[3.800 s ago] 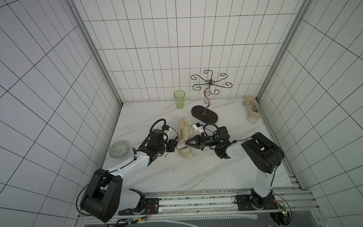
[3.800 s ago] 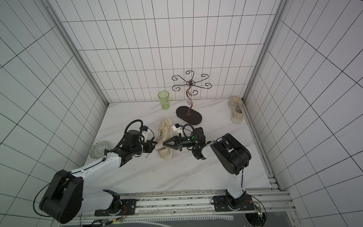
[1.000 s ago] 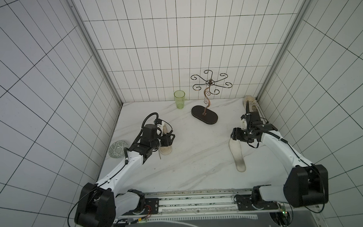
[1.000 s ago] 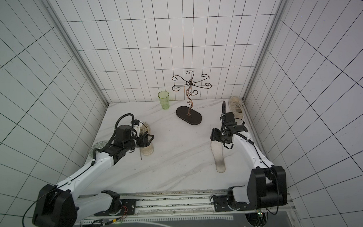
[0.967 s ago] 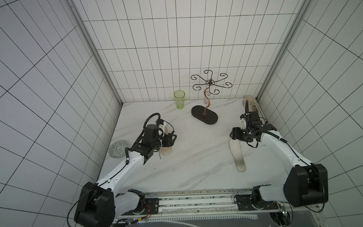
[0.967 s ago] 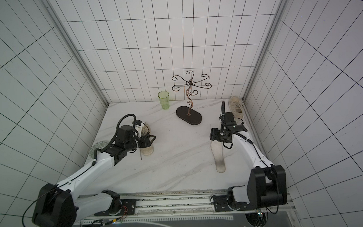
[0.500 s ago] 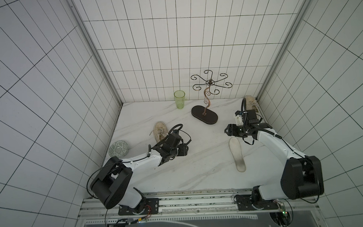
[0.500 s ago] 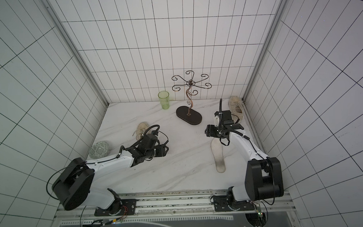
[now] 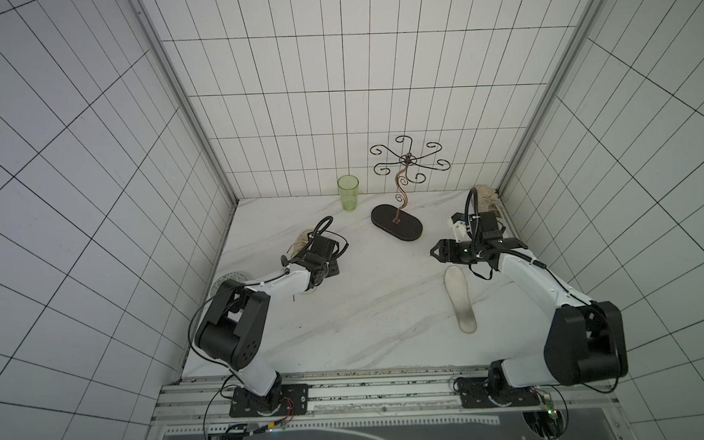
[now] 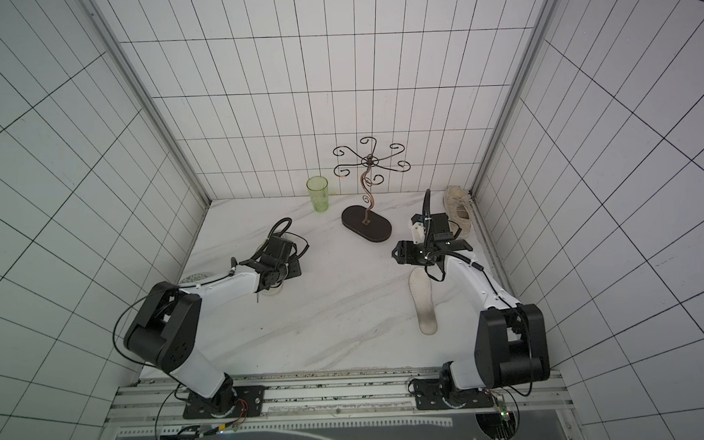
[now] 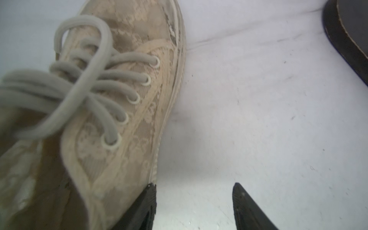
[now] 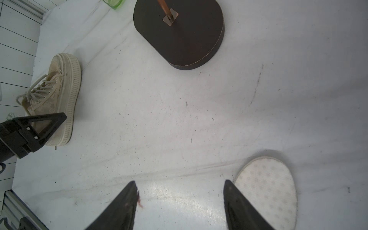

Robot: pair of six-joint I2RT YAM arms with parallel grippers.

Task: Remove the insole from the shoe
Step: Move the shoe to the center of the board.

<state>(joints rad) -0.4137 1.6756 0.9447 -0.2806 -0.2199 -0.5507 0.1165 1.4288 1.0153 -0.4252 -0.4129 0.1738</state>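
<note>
**Insole out on the marble, both grippers open**

White tiled walls [image 9: 337,88] on three sides; below them a pale marbled tabletop [image 9: 377,308].

Insole [image 9: 460,302] already out of the shoe, lying flat on the bare tabletop on the right side, dotted face up in the right wrist view [image 12: 266,189]. Touched by nothing. Right gripper [image 9: 434,251] hanging just beyond its far end, jaws spread wide, only empty marble between the fingertips in the wrist view [image 12: 179,181].

Shoe [image 9: 301,243], a beige lace-up sneaker with a thick ribbed sole, standing upright on the left side near the wall, mostly hidden in both top views by the left wrist and its cables. Clear in the left wrist view [image 11: 123,111]. Left gripper [image 11: 193,185] low just beside it, jaws wide apart and holding nothing; one fingertip right against the sole edge, real contact not possible to tell.

Around them:
- green cup [image 9: 348,193] upright at the back wall
- metal hook stand [image 9: 397,227] on a dark oval base, between the two grippers and further back
- second shoe [image 10: 456,209] in the far right corner, partly behind the right wrist
- round dish [image 9: 229,279] at the left table edge, half covered by the left arm
</note>
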